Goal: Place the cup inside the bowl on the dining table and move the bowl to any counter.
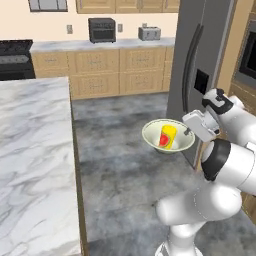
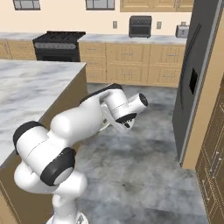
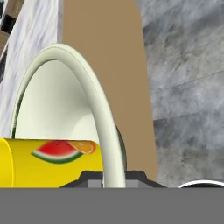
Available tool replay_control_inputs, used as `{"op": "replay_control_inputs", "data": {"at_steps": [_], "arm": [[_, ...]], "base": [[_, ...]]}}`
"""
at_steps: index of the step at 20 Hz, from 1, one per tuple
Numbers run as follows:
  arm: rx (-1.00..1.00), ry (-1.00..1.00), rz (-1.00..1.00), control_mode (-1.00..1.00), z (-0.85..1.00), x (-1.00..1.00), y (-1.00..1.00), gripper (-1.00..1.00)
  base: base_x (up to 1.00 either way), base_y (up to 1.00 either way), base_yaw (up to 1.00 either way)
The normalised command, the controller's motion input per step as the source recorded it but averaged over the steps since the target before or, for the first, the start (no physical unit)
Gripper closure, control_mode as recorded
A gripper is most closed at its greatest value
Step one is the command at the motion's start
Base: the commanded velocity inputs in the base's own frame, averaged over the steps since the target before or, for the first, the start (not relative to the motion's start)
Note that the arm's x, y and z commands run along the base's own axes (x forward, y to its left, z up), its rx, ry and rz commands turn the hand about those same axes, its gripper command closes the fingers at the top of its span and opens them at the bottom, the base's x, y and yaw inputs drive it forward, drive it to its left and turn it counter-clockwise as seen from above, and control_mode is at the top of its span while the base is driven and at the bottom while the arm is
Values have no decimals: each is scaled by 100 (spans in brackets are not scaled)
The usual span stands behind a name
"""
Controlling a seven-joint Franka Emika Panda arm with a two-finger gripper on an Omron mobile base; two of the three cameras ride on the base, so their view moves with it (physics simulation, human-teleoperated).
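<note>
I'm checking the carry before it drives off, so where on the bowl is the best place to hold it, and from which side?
Grip the thin rim of the bowl, pinched from the side nearest the arm, one finger inside and one outside. That is how the gripper has it in the hand view. The walls are too wide to span, and the cup leans inside, so a central grasp looks blocked.

The cup (image 1: 167, 136) lies inside the bowl (image 1: 153, 134), which hangs in the air over the floor (image 1: 125, 170), off the dining table (image 1: 35, 160) and to its right. The fridge (image 1: 197, 60) stands just behind and right of the bowl. The counter (image 1: 100, 46) runs along the far wall, carrying a toaster oven (image 1: 102, 30) and a toaster (image 1: 149, 33).
</note>
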Motion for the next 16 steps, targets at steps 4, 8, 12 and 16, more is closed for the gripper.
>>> {"op": "replay_control_inputs", "data": {"at_steps": [4,8,12,16], "arm": [[0,0,0,100,0,0,0,100],[0,0,0,100,0,0,0,100],[0,0,0,100,0,0,0,100],[0,0,0,100,0,0,0,100]], "base": [[75,-7,-3],[78,-1,-4],[76,-4,-4],[86,-13,0]]}}
